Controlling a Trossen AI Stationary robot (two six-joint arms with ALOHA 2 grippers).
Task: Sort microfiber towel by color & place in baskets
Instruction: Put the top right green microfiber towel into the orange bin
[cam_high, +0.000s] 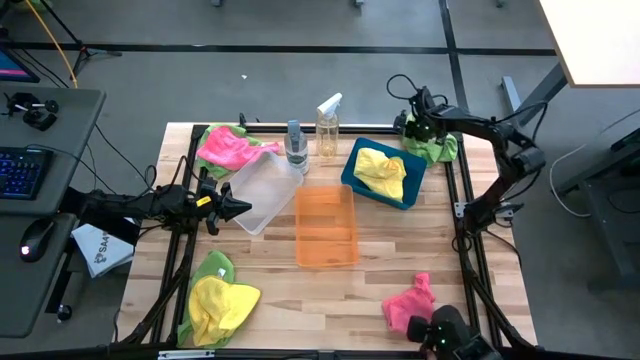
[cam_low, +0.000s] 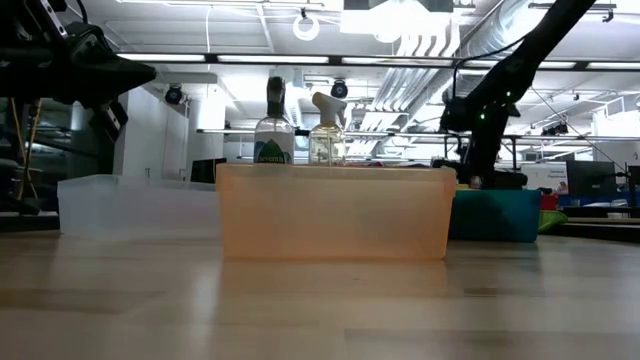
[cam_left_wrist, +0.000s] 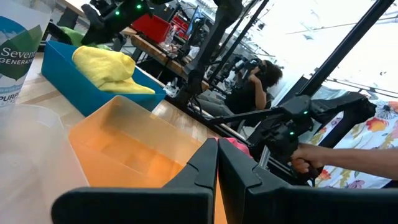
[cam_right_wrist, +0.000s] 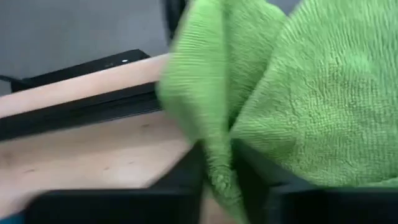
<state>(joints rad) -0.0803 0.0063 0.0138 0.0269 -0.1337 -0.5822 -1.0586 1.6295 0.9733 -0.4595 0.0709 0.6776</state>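
While the right hand (cam_high: 418, 128) sits clamped on a green towel (cam_high: 437, 146) at upper right, just beside the blue basket (cam_high: 352, 172), the left hand (cam_high: 238, 207), fingers together, hovers by the clear basket (cam_high: 262, 188) at left.

Robotics lab, exposed ceiling ducts (cam_low: 440, 35), more robot rigs (cam_left_wrist: 292, 124), desk keyboard (cam_high: 22, 172)

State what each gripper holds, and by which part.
The right gripper pinches the green towel by a hanging fold. The left gripper is shut, holding nothing.
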